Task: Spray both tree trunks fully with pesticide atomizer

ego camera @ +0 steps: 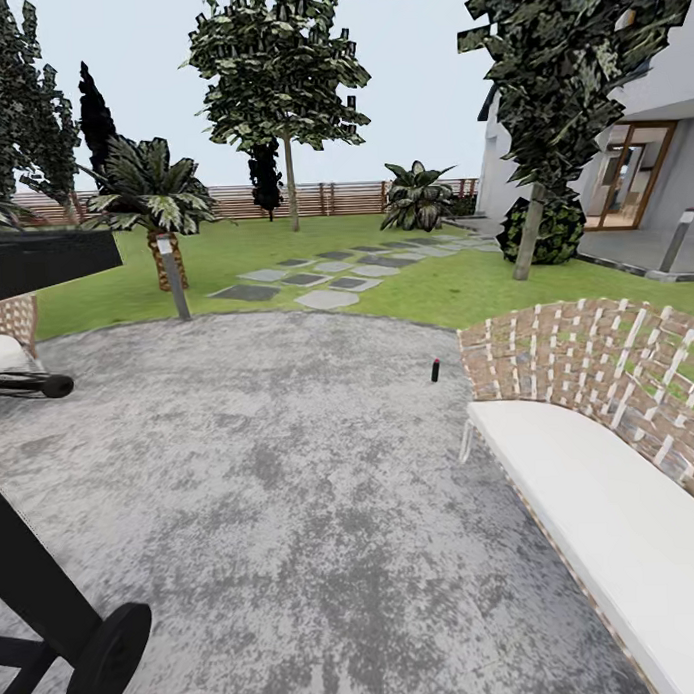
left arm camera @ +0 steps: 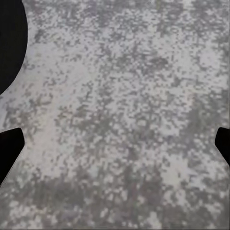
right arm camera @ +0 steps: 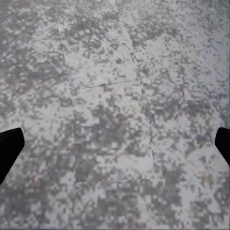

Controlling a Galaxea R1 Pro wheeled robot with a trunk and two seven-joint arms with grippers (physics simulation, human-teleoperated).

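I am looking from the head camera over a wide grey paving (ego camera: pixel 291 469) toward the lawn (ego camera: pixel 435 284) of the garden. A small dark atomizer (ego camera: pixel 435 369) with a red top is standing upright on the paving, just beside the front corner of a woven bench (ego camera: pixel 598 378) with a white cushion (ego camera: pixel 592 499), near its wicker back. It is well apart from both of my arms.

Two trees are standing on the lawn: one tree (ego camera: pixel 277 69) in the middle far away before the wooden fence (ego camera: pixel 332 197), and another tree (ego camera: pixel 567 69) at the right near the house (ego camera: pixel 641 157). Its pale trunk (ego camera: pixel 528 241) is tilting a little. A short palm (ego camera: pixel 152 194) and a thin grey bollard (ego camera: pixel 172 278) are at the left.

The left gripper (left arm camera: pixel 115 143) is facing speckled grey paving, its dark fingertips (left arm camera: pixel 9 143) showing at both edges, spread wide with nothing between. The right gripper (right arm camera: pixel 115 143) is also spread wide over the paving, holding nothing.
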